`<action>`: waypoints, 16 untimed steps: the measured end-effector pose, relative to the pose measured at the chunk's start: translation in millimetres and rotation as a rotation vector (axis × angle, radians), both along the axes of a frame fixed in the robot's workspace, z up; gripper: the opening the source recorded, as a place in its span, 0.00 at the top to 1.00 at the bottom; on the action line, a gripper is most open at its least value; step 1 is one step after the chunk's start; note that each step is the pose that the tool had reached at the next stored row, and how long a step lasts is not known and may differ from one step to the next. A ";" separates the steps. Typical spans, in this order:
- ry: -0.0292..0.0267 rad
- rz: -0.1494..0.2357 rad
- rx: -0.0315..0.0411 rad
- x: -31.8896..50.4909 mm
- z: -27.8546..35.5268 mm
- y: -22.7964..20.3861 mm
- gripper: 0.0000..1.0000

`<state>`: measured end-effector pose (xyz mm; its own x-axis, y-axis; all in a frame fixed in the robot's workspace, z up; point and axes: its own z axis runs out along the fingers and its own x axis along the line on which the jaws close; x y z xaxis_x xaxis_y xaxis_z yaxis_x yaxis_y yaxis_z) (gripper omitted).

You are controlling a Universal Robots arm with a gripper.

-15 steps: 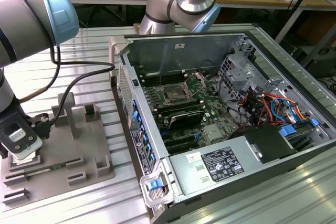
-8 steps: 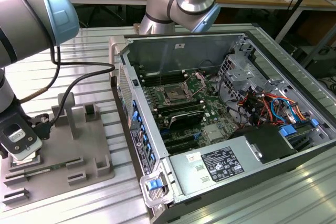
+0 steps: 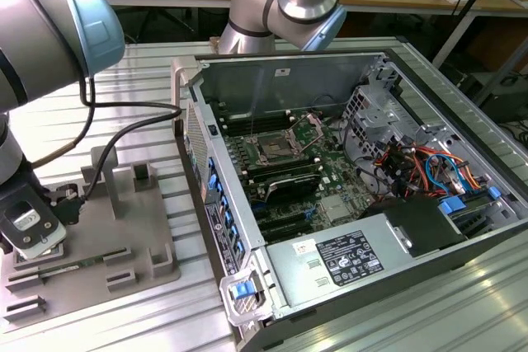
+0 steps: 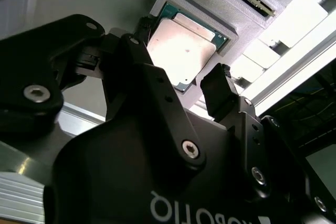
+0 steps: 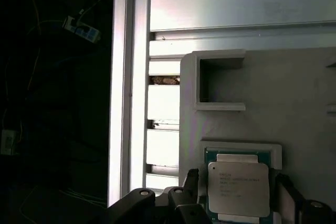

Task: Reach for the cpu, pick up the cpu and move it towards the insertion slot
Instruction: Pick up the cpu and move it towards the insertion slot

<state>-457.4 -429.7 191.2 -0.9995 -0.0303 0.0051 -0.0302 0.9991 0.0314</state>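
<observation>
The cpu [image 5: 239, 188] is a flat square chip with a silvery metal top on a green edge. It lies in a framed recess of the grey plastic tray [image 3: 144, 237], at the exterior view's left. In both wrist views my gripper [image 5: 239, 195] hangs just over the cpu [image 4: 181, 51], open. One black finger [image 4: 219, 92] stands at each side of the chip, with small gaps to its edges. In the exterior view the gripper [image 3: 33, 232] covers the chip. The insertion slot [image 3: 272, 150] is a silver-framed socket with a dark centre on the motherboard inside the open computer case.
The open case [image 3: 371, 63] has tall metal walls around the motherboard. A power supply [image 3: 346, 257] sits at its front and coloured cables [image 3: 429, 171] at the exterior view's right. Raised blocks [image 3: 140, 175] stand on the tray. A black cable [image 3: 124, 121] hangs from my arm.
</observation>
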 end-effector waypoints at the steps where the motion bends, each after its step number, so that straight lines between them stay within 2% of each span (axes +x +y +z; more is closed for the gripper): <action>1: 0.0000 0.000 -0.0001 0.1 -0.4 -0.1 0.34; 14: 0.0001 0.013 -0.0005 1.9 -2.4 0.6 0.34; 15: 0.0000 0.013 -0.0005 2.2 -2.5 0.6 0.35; 16: 0.0002 0.013 -0.0005 2.2 -2.4 0.6 0.42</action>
<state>-455.2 -429.1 188.8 -0.9990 -0.0434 0.0053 -0.0432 0.9986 0.0309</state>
